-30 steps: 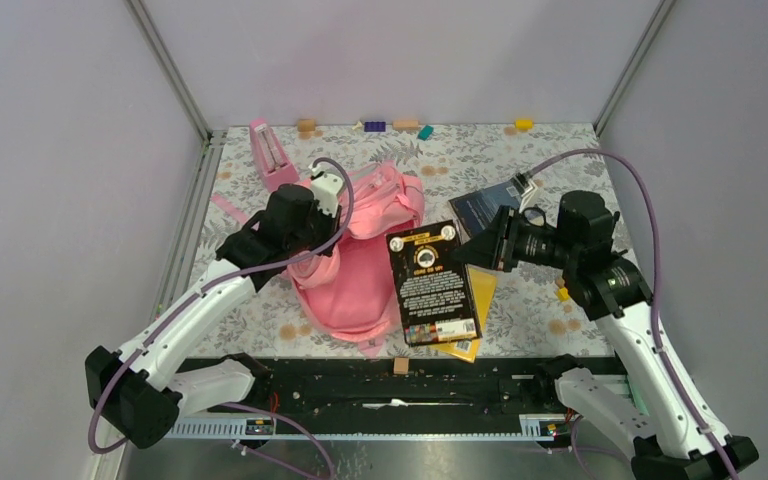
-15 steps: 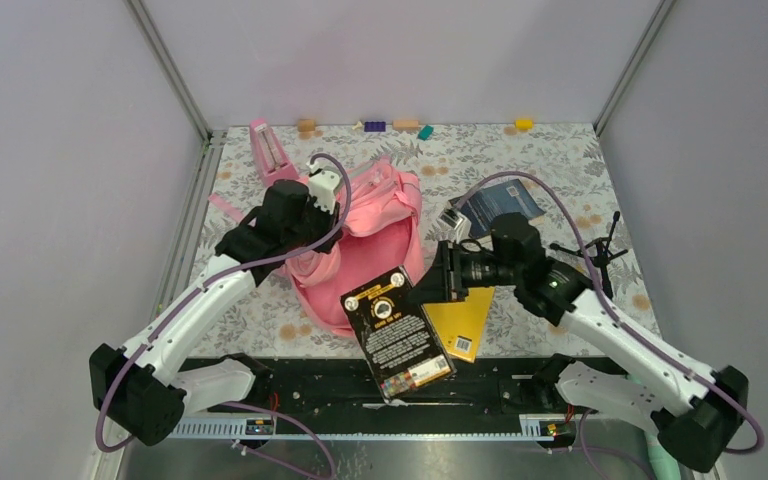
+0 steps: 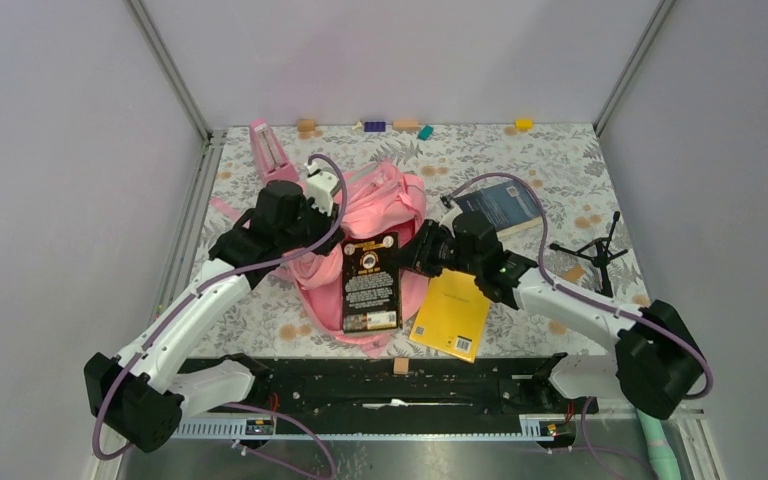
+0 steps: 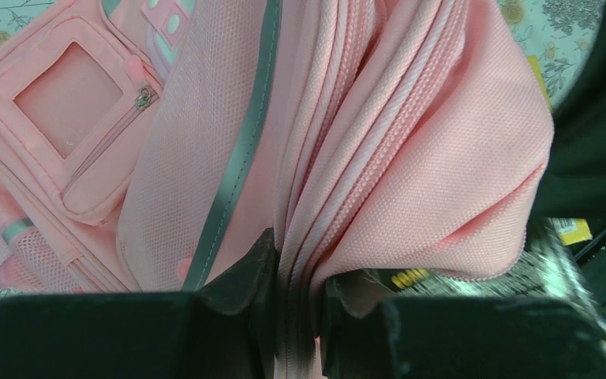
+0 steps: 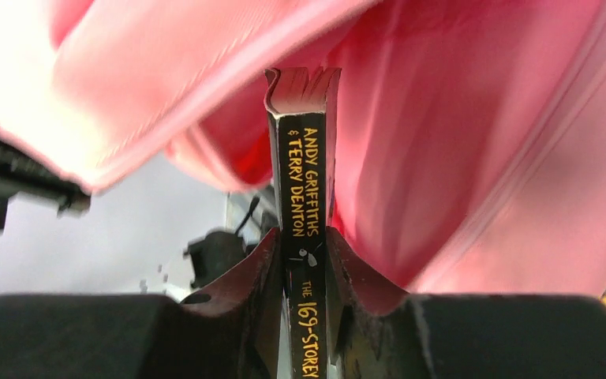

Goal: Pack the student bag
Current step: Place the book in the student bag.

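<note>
The right gripper (image 5: 306, 246) is clamped on the spine of a black paperback book with yellow lettering (image 3: 370, 283). Its two fingers press either side of the spine near one end. The left gripper (image 4: 298, 264) is pinched shut on a fold of fabric at the zip edge of the large soft pink fabric backpack (image 3: 388, 196) and holds that flap lifted off the rest of the bag.

The backpack lies slumped on the floral-patterned table (image 3: 560, 150), in front of the left arm, with its mouth turned towards the right arm. The book is right at that mouth. In the right wrist view its free end already pokes between the pink layers, and in the left wrist view a printed corner shows under the raised flap. From above, the book's long axis runs along the backpack, near to far, with the right gripper at the book's right-hand side. The right arm is the one carrying the book, so I judge the coming push goes along the book's length, deeper into the backpack.

A thin yellow book (image 3: 450, 312) lies just to the right of the backpack. A dark blue book (image 3: 501, 207) lies further right and back. A small black tripod (image 3: 596, 250) stands well to the right of the backpack, and a small pink metronome-shaped object (image 3: 271, 150) stands behind the backpack's left side.

Half a second earlier the book hung tilted in front of the backpack, partly over the yellow book. Now it sits squared up over the backpack, and the right arm reaches further left. The left gripper has barely shifted.
</note>
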You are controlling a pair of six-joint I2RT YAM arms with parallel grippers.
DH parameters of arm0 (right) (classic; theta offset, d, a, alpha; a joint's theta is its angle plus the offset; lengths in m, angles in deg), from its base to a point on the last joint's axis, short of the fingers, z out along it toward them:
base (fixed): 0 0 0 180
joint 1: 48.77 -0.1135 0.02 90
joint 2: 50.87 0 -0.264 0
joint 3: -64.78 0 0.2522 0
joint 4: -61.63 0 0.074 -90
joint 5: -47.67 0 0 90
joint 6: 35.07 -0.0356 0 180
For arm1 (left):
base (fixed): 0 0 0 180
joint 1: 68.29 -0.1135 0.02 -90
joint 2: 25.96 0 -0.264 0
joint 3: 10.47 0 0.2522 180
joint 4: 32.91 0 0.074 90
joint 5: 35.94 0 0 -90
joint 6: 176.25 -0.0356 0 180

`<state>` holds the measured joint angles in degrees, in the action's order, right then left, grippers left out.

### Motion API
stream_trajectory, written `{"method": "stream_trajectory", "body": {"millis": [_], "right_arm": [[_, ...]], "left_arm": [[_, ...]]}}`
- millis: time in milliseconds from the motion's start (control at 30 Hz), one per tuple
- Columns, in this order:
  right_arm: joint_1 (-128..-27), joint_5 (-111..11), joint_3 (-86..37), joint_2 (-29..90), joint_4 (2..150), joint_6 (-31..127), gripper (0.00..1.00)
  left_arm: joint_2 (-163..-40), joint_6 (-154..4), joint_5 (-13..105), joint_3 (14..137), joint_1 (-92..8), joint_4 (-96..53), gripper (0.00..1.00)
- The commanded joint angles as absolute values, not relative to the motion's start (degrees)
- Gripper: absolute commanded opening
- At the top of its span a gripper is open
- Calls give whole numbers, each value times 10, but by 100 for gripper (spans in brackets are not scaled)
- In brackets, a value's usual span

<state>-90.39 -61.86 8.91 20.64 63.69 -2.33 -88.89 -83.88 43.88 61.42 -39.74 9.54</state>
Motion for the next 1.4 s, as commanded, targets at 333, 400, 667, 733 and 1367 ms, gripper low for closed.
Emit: {"method": "stream_trajectory", "body": {"millis": [333, 400, 667, 733, 1367], "right_arm": [[-909, -369, 119, 323, 335, -175, 0], [-912, -347, 104, 322, 333, -172, 0], [-913, -275, 83, 342, 318, -211, 0], [-914, -254, 89, 358, 304, -227, 0], [-947, -144, 67, 470, 234, -182, 0]], "left_arm": [[-843, -819, 355, 629, -396, -25, 0], [-846, -817, 353, 629, -396, -25, 0], [-846, -814, 343, 629, -395, -26, 0], [-841, -812, 341, 626, -395, -31, 0], [-835, -811, 332, 628, -385, -32, 0]]}}
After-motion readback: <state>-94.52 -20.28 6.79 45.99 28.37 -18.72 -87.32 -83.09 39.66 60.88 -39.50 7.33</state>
